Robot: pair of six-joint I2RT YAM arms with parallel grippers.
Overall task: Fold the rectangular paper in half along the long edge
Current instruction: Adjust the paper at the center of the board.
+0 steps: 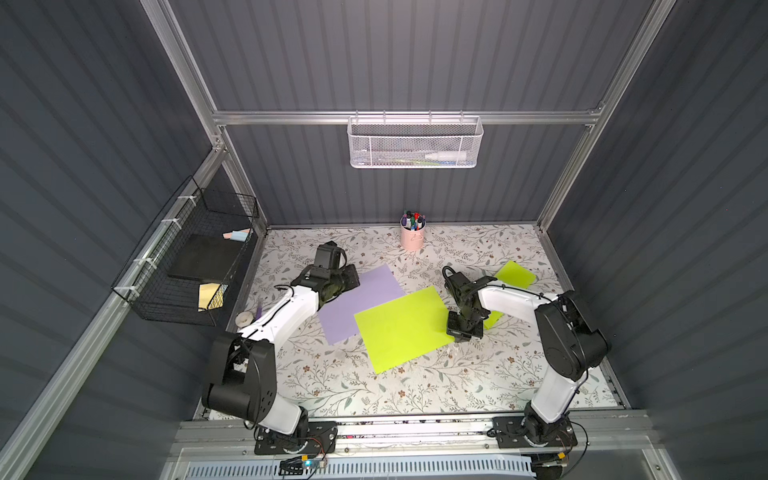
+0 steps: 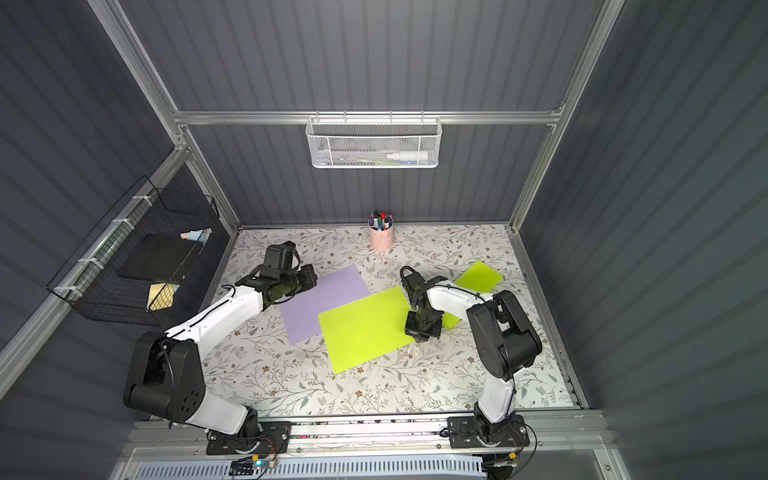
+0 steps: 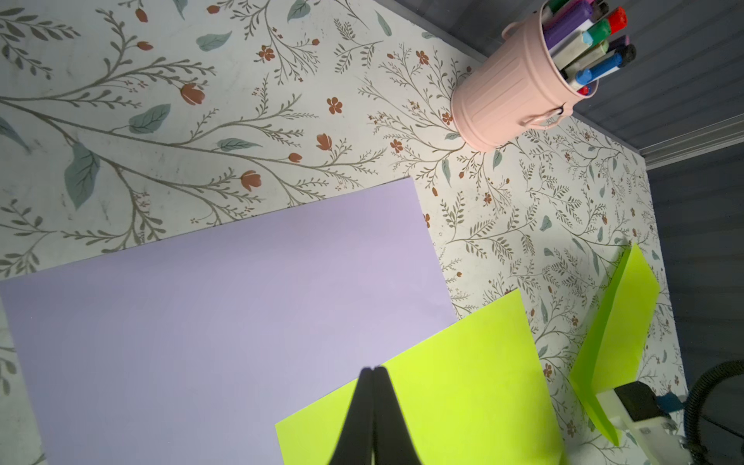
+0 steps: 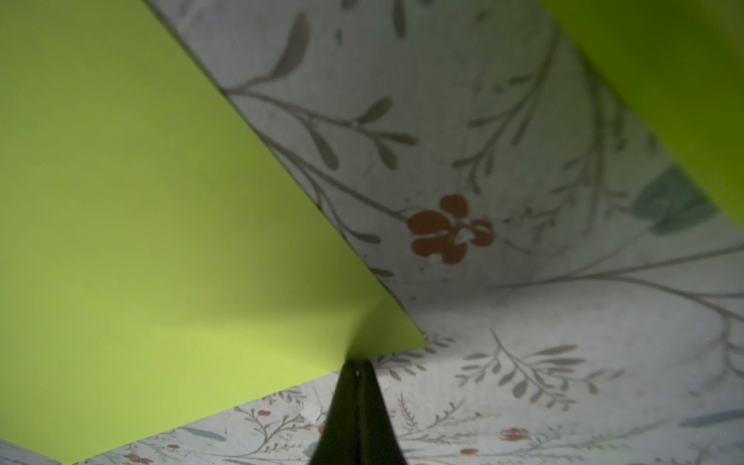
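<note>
Now, the right end effector (image 4: 358,368) pinches a corner of the large green paper (image 1: 403,328). The left end effector (image 3: 373,369) is closed, seemingly empty. Lift slowly, keeping the edges aligned.

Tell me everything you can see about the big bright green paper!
The big lime-green paper is a plain, smooth rectangular sheet, unfolded and lying nearly flat on the flowery table. Its far-left part lies on top of the purple paper. The right gripper is shut on its edge beside the corner nearest the right arm, and the sheet puckers slightly there.
</note>
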